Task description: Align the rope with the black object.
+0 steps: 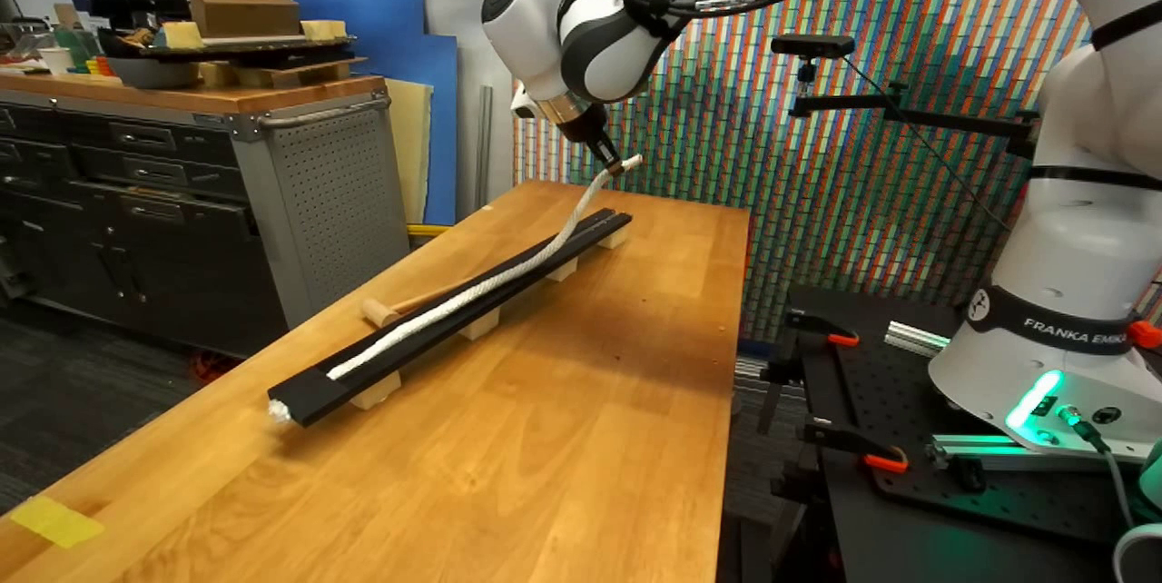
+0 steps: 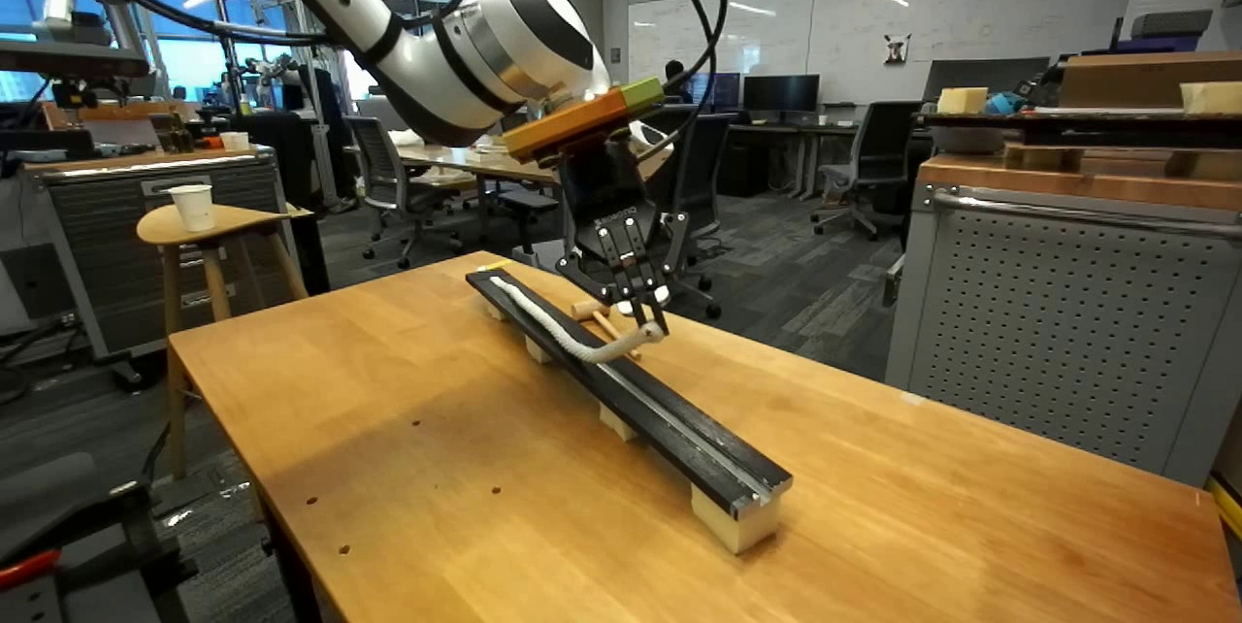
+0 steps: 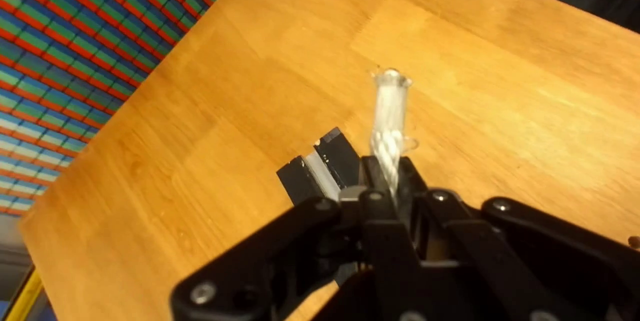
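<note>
One gripper (image 3: 387, 165): jaws pinched on the rope (image 1: 454, 303) near its end, a short tip jutting past. One rope, white: slopes down from the gripper, the rest lying lengthwise along the bar (image 2: 708, 431). One bar, black, grooved: below the gripper, one end near it, the other well apart. Several blocks (image 2: 742, 528): lower than the gripper, under the bar. One mallet (image 1: 379, 312): below the gripper, beside the bar. One table (image 1: 581, 438): beneath it all
</note>
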`<move>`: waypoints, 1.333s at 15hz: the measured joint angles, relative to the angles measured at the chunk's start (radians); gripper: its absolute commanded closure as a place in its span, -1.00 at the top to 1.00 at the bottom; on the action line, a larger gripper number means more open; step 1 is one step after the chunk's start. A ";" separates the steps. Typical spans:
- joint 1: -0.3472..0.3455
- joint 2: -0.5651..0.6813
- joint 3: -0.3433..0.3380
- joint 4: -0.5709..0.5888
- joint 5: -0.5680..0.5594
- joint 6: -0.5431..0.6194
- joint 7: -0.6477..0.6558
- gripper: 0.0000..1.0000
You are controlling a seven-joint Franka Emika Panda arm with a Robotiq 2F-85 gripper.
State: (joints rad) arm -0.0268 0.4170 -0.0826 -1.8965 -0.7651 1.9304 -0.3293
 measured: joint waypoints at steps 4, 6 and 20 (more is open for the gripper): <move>-0.034 0.039 0.017 0.056 0.005 0.018 -0.208 -0.95; -0.043 0.061 0.018 0.086 0.005 0.017 -0.261 -0.95; -0.118 0.128 0.018 0.138 0.206 0.017 -0.384 -0.95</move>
State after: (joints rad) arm -0.1452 0.5453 -0.0644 -1.7586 -0.5589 1.9477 -0.7133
